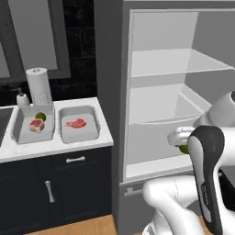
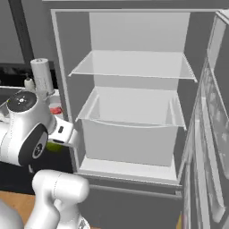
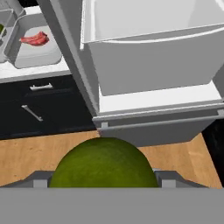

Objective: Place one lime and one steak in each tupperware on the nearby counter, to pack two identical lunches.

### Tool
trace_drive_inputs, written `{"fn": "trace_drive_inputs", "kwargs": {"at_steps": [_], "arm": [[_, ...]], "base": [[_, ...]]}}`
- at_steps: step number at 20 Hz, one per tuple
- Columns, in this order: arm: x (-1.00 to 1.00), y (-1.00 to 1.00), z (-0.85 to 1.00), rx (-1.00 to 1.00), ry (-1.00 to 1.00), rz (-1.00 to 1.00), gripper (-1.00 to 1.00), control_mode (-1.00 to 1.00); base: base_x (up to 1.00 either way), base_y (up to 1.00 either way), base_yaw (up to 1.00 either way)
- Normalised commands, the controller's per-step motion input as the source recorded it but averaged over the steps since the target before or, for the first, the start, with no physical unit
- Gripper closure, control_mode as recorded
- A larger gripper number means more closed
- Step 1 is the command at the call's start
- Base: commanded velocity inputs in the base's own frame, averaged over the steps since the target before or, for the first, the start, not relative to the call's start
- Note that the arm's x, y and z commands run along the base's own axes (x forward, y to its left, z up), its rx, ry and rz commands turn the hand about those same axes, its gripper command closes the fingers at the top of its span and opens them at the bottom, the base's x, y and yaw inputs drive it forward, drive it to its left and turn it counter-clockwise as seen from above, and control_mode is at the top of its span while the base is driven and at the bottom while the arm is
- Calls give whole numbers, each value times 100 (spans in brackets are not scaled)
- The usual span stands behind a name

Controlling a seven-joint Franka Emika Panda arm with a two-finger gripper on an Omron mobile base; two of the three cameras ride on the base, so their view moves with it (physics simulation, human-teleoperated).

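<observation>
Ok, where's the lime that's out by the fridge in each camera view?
Left base view: the lime peeks out right of centre, in front of the fridge drawer.
Right base view: low on the left, beside the arm's dark joint.
Hand view: bottom centre, large.
Shared landmark: the fridge drawer.

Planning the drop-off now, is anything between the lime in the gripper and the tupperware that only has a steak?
Nothing visible does. The lime sits in the gripper beside the fridge; the tupperware is open, holding only the steak.

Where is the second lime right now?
The lime sits in the claw in front of the open fridge, right of the tupperware holding only a steak.
</observation>
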Motion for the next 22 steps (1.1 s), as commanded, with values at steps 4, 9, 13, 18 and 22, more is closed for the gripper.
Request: {"fn": "trace_drive_inputs", "kwargs": {"at_steps": [4, 9, 13, 18, 22], "arm": [[0, 0, 0, 0, 0, 0, 100, 100], [0, 0, 0, 0, 0, 0, 100, 100], [0, 0, 0, 0, 0, 0, 100, 100], [0, 0, 0, 0, 0, 0, 100, 100], [0, 0, 0, 0, 0, 0, 100, 100]], "base": [[5, 100, 0], [21, 100, 0], [67, 99, -2], [100, 33, -8], [100, 1, -12]]}}
